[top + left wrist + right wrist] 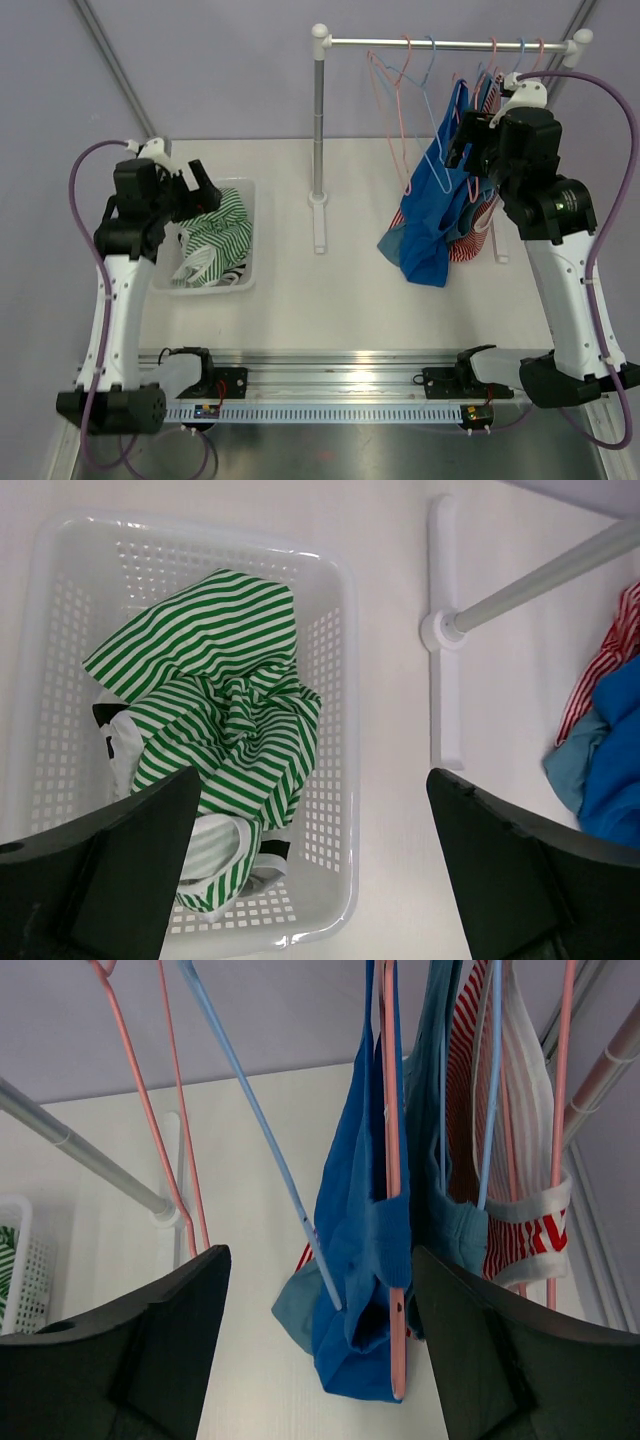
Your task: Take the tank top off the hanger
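Our right gripper [318, 1260] stands with its jaws apart and nothing clamped. The blue tank top [350, 1230] hangs between them on its pink hanger [392, 1160] from the rail [450, 43], so we judge the step in hand to be taking hold of the fabric. We should close on cloth alone, clear of the hanger wire and the red-striped top [520, 1230] beside it, then draw each strap off gently so the hanger stays hooked. Our left gripper [311, 775] hangs released and empty over the basket [345, 630] that holds a green-striped top [220, 700].
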Robot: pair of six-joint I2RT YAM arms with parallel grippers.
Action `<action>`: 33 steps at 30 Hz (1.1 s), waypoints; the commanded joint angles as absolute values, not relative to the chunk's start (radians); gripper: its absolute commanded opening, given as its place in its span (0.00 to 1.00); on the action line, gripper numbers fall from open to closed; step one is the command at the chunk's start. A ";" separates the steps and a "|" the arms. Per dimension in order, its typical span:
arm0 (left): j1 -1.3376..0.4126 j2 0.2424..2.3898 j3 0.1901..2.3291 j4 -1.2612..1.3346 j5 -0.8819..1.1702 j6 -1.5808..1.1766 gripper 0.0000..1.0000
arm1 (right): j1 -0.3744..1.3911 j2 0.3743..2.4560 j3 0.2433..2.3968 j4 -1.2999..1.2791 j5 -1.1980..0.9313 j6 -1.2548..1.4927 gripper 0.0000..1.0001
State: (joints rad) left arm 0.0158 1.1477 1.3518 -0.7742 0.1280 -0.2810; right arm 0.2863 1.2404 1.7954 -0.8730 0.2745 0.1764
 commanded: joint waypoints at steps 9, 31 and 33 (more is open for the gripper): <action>-0.127 0.589 0.933 -0.598 0.068 -0.253 0.99 | 0.176 1.506 2.077 -0.897 0.284 0.075 0.75; -0.181 0.624 0.900 -0.611 0.103 -0.255 0.99 | 0.133 1.697 2.221 -0.948 0.180 0.063 0.05; -0.181 0.637 0.902 -0.612 0.110 -0.255 0.99 | 0.132 1.689 2.221 -0.943 0.152 0.067 0.00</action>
